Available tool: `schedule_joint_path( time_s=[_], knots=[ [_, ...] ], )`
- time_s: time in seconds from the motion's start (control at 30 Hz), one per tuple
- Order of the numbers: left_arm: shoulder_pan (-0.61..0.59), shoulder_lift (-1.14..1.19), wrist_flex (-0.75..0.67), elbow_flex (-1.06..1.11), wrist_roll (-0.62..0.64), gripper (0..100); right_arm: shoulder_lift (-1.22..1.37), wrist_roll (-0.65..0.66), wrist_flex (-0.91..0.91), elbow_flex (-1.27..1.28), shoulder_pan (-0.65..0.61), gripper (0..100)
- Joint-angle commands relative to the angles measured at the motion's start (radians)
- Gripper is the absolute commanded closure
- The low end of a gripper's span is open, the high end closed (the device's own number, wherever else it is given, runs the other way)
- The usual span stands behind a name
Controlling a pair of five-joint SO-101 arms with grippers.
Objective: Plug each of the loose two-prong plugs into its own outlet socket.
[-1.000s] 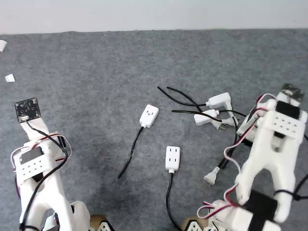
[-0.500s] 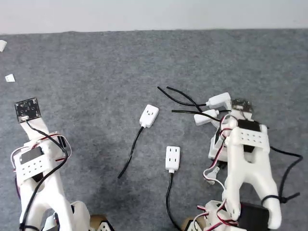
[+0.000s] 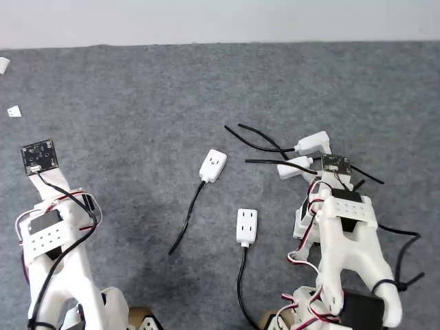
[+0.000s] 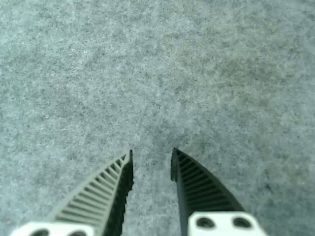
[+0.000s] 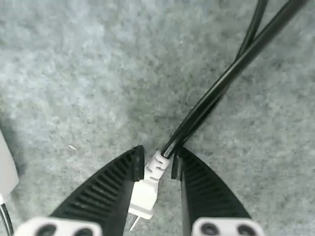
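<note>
A white two-prong plug [image 5: 146, 184] on a black cord [image 5: 221, 88] lies on the grey carpet, and my right gripper [image 5: 157, 155] is shut on its neck, one finger on each side. In the high view the right arm [image 3: 344, 220] stands over that spot and covers the plug. Two more white plugs [image 3: 313, 144] [image 3: 295, 168] lie just beyond the arm. Two white outlet sockets [image 3: 213, 166] [image 3: 246, 226] rest mid-table on their cords. My left gripper [image 4: 151, 155] hangs slightly open over bare carpet, and its arm [image 3: 51, 234] is at the near left.
Black cords [image 3: 258, 146] trail from the far plugs toward the table's middle. Small white scraps [image 3: 14, 111] [image 3: 3, 65] lie at the far left. A pale wall [image 3: 220, 20] bounds the carpet at the back.
The right arm swung left from the table's right edge and came down over the near loose plug, covering it. The left arm has kept still.
</note>
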Motion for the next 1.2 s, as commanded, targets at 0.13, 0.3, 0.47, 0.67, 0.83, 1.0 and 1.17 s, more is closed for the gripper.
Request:
schedule_joint_path(
  time_s=[0.13, 0.3, 0.47, 0.67, 0.83, 1.0, 1.17],
  knots=[
    [0.006, -0.014, 0.002, -0.005, -0.011, 88, 0.085, 0.006, -0.01, -0.061, -0.064, 90.2],
    [0.005, -0.014, 0.002, -0.005, -0.011, 88, 0.186, -0.037, 0.018, -0.146, -0.073, 93.4],
    [0.005, -0.014, 0.002, -0.005, -0.011, 88, 0.191, -0.041, 0.019, -0.155, -0.064, 99.3],
    [0.006, -0.014, 0.002, -0.005, -0.011, 88, 0.087, -0.035, 0.059, -0.167, -0.045, 99.1],
    [0.006, -0.014, 0.002, -0.005, -0.011, 88, -0.12, -0.035, 0.245, -0.284, -0.128, 99.1],
    [0.006, -0.014, 0.002, -0.005, -0.011, 88, -0.309, 0.058, 0.343, -0.37, -0.306, 99.1],
    [0.006, -0.014, 0.002, -0.005, -0.011, 88, -0.341, 0.086, 0.294, -0.367, -0.4, 99.1]
  ],
)
